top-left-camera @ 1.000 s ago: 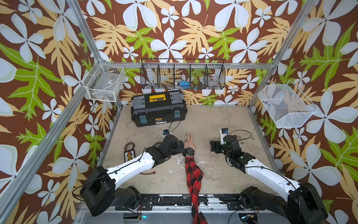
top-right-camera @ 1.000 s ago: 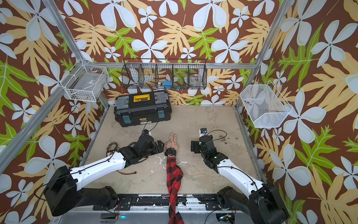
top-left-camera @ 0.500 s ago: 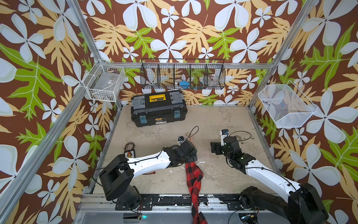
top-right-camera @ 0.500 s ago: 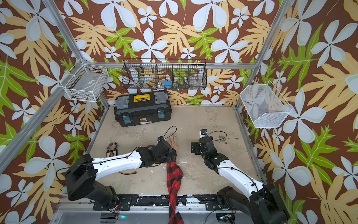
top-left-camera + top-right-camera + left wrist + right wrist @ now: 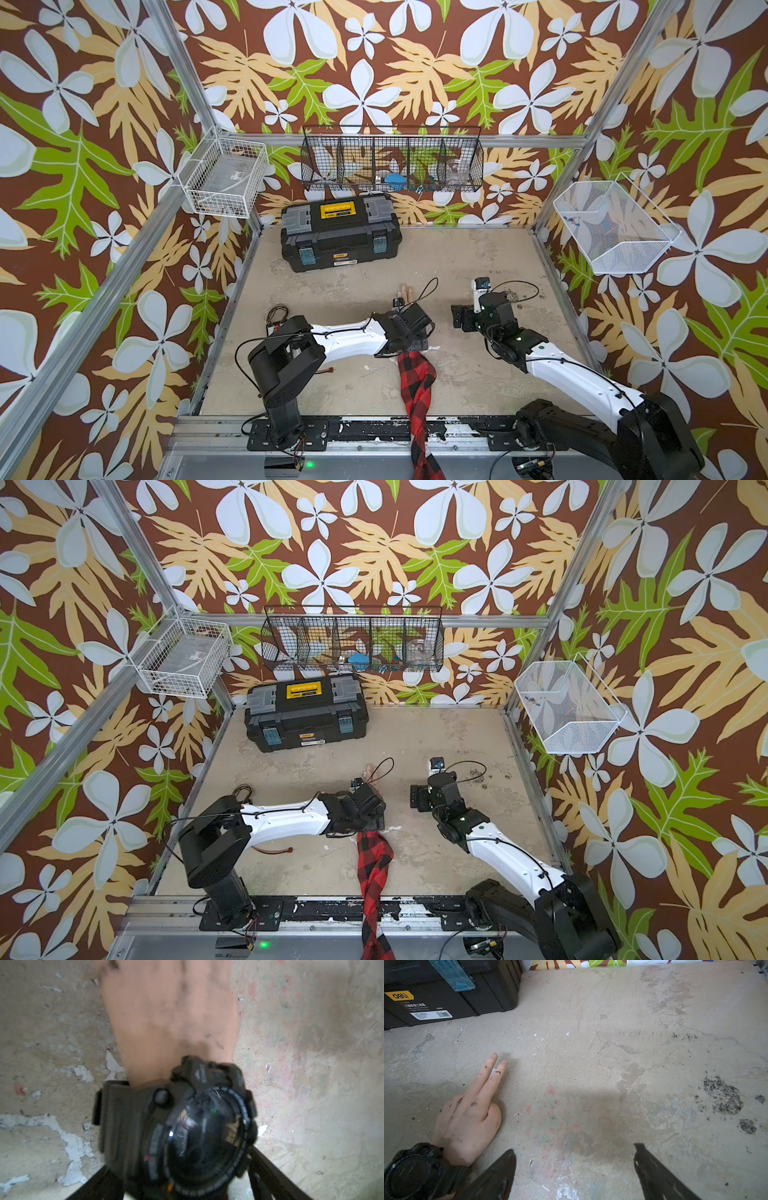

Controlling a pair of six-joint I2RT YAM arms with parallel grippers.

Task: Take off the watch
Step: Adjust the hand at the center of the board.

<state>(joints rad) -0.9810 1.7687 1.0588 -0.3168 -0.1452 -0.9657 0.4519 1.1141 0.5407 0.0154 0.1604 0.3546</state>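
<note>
The watch [image 5: 199, 1132] is black and chunky with a round face, and it sits strapped on the wrist of a pale dummy hand [image 5: 467, 1122]. The hand lies flat on the floor with a red plaid sleeve [image 5: 415, 378] in front of it. My left gripper [image 5: 180, 1159] hangs right over the wrist with its jaws apart, one on each side of the watch; a strip of floor shows beside one finger. In both top views this gripper [image 5: 411, 332] hides the watch. My right gripper [image 5: 575, 1167] is open over bare floor just right of the hand, and the watch [image 5: 415, 1174] shows beside it.
A black toolbox [image 5: 340, 232] stands at the back left of the floor. A black wire rack [image 5: 392, 160] hangs on the back wall, and white wire baskets hang at the left [image 5: 226, 178] and right [image 5: 611, 226]. A small board with wires [image 5: 276, 320] lies near the left arm's base.
My left arm has swung right from beside the hand to over the wrist, covering the watch in the top views, and its jaws have narrowed a little. The right arm has barely moved.
</note>
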